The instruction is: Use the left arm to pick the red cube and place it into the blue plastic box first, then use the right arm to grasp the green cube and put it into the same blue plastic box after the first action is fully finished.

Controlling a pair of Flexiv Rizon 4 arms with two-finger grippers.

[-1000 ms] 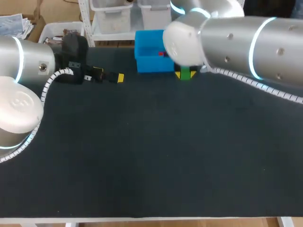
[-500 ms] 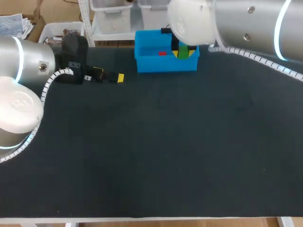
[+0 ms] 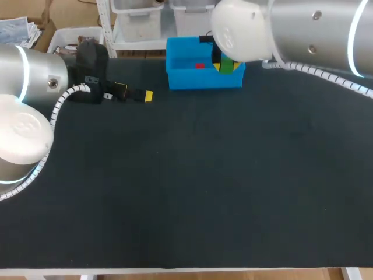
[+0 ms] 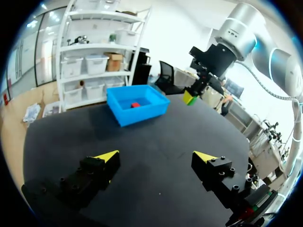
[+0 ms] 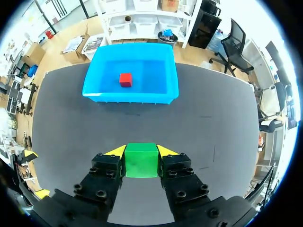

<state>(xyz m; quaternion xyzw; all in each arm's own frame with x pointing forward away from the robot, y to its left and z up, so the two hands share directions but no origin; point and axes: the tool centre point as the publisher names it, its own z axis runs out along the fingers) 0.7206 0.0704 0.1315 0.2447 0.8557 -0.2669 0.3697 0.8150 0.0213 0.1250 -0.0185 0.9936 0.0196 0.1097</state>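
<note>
Clamping one small green cube (image 5: 141,161) from both sides, the right end effector (image 5: 141,151) has its yellow-tipped fingers (image 5: 116,151) pressed against the cube's faces, raised above the dark tabletop (image 3: 192,175) with the one blue plastic box (image 5: 130,96) just ahead of it. One small red cube (image 5: 125,79) lies on the box floor. Well off to the side, the left end effector (image 4: 155,157) stands spread wide over the tabletop, holding nothing.

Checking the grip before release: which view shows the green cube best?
Right wrist view: the green cube shows large, held in the right gripper. Head view: mostly hidden by the arm. Left wrist view: small, far off.
</note>
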